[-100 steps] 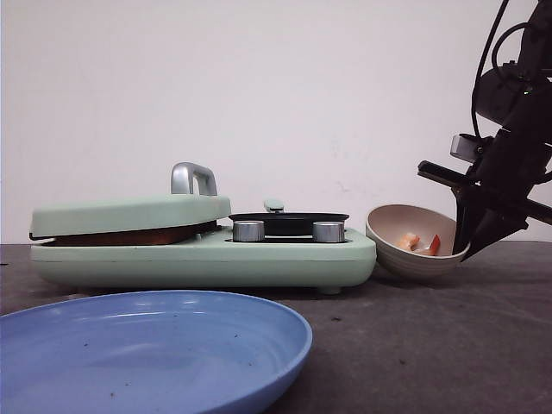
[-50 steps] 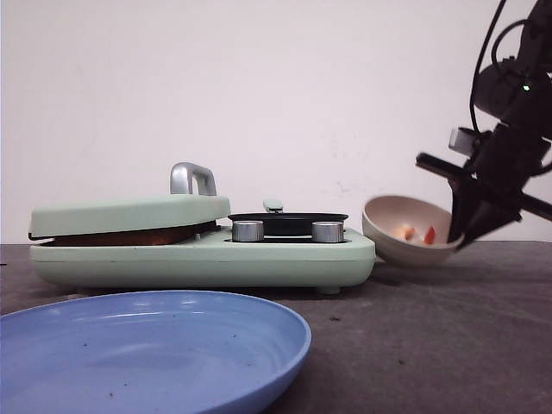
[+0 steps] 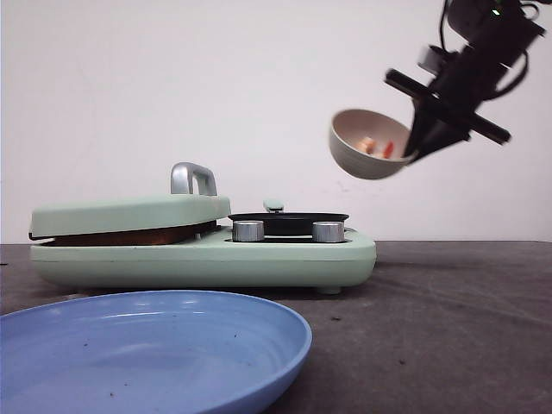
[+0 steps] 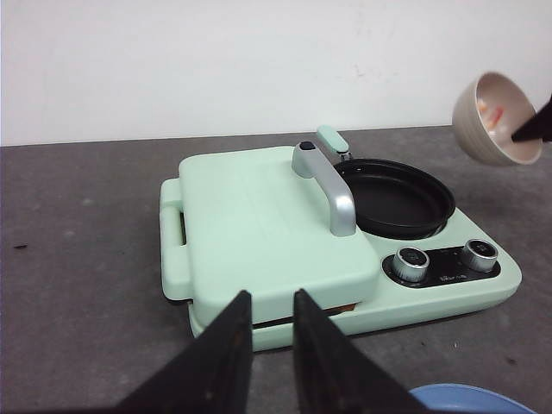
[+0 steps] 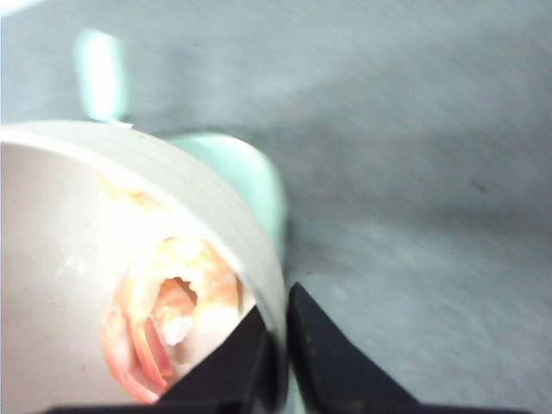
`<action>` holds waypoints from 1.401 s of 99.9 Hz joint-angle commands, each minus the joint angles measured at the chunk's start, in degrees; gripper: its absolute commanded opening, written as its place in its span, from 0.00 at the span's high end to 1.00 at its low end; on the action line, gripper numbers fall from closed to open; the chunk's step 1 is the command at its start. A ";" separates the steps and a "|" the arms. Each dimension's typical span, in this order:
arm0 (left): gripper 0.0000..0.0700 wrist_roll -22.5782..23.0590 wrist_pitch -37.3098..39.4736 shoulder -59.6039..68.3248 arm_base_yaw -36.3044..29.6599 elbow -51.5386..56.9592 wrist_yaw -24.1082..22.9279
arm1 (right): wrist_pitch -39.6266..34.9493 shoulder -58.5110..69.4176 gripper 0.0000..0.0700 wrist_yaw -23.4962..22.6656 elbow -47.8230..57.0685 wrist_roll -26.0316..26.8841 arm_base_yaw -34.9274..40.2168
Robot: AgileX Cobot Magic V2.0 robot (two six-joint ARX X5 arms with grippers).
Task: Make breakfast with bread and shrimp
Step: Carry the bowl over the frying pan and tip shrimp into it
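Note:
My right gripper (image 3: 412, 153) is shut on the rim of a beige bowl (image 3: 358, 159) and holds it tilted in the air, above and to the right of the black pan (image 3: 289, 220). Pink-orange shrimp (image 3: 377, 147) lie inside the bowl; the right wrist view shows the shrimp (image 5: 168, 319) close up, with one finger inside the bowl (image 5: 52, 259) wall and one outside. An orange-brown bread crust edge (image 3: 121, 237) shows in the slit under the mint-green lid (image 4: 259, 216). My left gripper (image 4: 272, 297) hovers in front of the lid, slightly open and empty.
The mint-green cooker (image 3: 207, 259) has a silver lid handle (image 4: 332, 190) and two metal knobs (image 3: 248, 230). A large blue plate (image 3: 147, 345) lies near the front edge. Dark tabletop stretches to the right of the cooker.
My right gripper has lifted the bowl with the shrimp off the table, up and to the left toward the pan. The left gripper's surroundings look the same.

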 commanded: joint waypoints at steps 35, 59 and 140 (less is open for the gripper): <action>0.96 0.74 0.59 0.02 -0.09 0.11 -0.26 | 15.82 2.25 1.00 11.56 1.77 -1.92 11.08; 0.96 0.94 0.61 0.00 -0.09 0.11 -0.26 | 24.37 7.10 1.00 21.49 1.77 -8.02 15.26; 0.96 1.36 1.36 -0.04 -0.11 0.13 -0.24 | 42.97 11.41 1.00 51.93 1.75 -47.98 23.04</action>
